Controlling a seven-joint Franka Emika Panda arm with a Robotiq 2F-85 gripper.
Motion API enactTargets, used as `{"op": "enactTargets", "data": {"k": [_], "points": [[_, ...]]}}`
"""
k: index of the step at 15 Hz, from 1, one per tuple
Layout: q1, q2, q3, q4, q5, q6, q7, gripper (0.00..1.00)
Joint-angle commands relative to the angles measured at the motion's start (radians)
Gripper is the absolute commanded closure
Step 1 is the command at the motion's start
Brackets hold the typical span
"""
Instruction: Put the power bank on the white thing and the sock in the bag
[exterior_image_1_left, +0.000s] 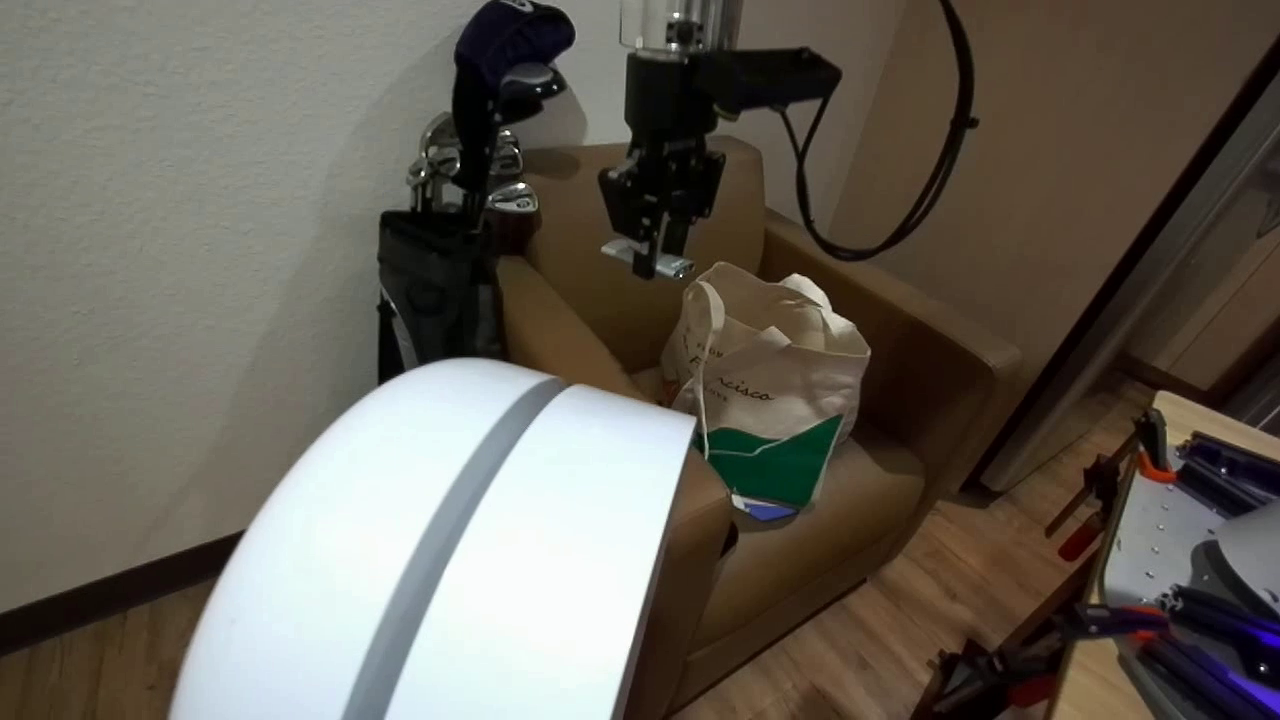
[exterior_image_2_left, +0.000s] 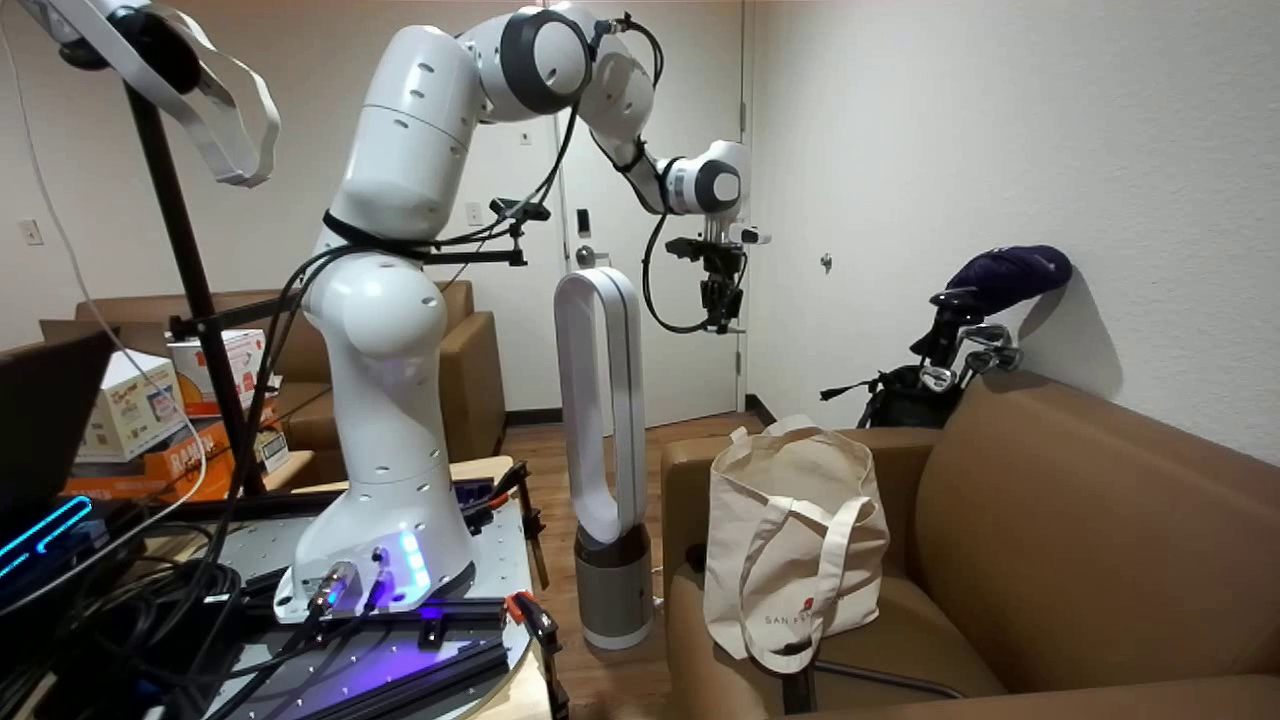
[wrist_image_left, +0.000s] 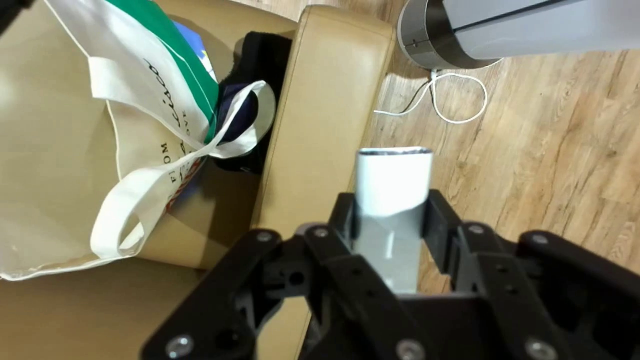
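Jaws are clamped on the power bank (wrist_image_left: 392, 190), one finger along each long edge. Franka arm (exterior_image_2_left: 400, 150) is extended, gripper (wrist_image_left: 390, 220) pointed down in both exterior views. Brown armchair (wrist_image_left: 325, 125) is seen below the gripper in the wrist view, its armrest bordered by wood floor (wrist_image_left: 560, 150). White bladeless tower fan (exterior_image_1_left: 520, 540), grey band along its rim, is stood upright on the floor just beside the armchair. Golf bag (exterior_image_1_left: 440, 285) with clubs (exterior_image_1_left: 512, 198) is parked by the chair. Cream canvas tote (exterior_image_1_left: 775, 370), green lower panel, is set upright on the armchair seat, mouth gaping; contents can't be made out. Dark cloth-like item (wrist_image_left: 265, 60) is seen between tote and armrest; identity can't be told. White cord (wrist_image_left: 452, 122) is looped on the floor by the fan base. Power bank: silver-grey slab, held in mid-air, apart from both fan and tote, broad face shown in the wrist view, one end projecting past the fingertips.
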Motion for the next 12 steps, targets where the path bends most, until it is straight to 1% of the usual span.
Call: {"op": "enactTargets", "data": {"k": [1, 2, 5, 6, 8, 9, 10, 12], "points": [[0.006, -0.005, 0.015, 0.036, -0.040, -0.032, 0.010, 0.87], [0.035, -0.024, 0.012, 0.060, -0.096, -0.063, 0.027, 0.87], [0.092, -0.070, 0.040, 0.135, -0.195, -0.160, 0.028, 0.87], [0.104, -0.086, 0.061, 0.154, -0.201, -0.196, 0.009, 0.87], [0.118, -0.127, 0.110, 0.167, -0.175, -0.242, -0.041, 0.87], [0.126, -0.163, 0.133, 0.151, -0.177, -0.237, -0.060, 0.87], [0.134, -0.210, 0.153, 0.119, -0.187, -0.208, -0.062, 0.87], [0.133, -0.271, 0.180, 0.087, -0.189, -0.170, -0.069, 0.87]]}}
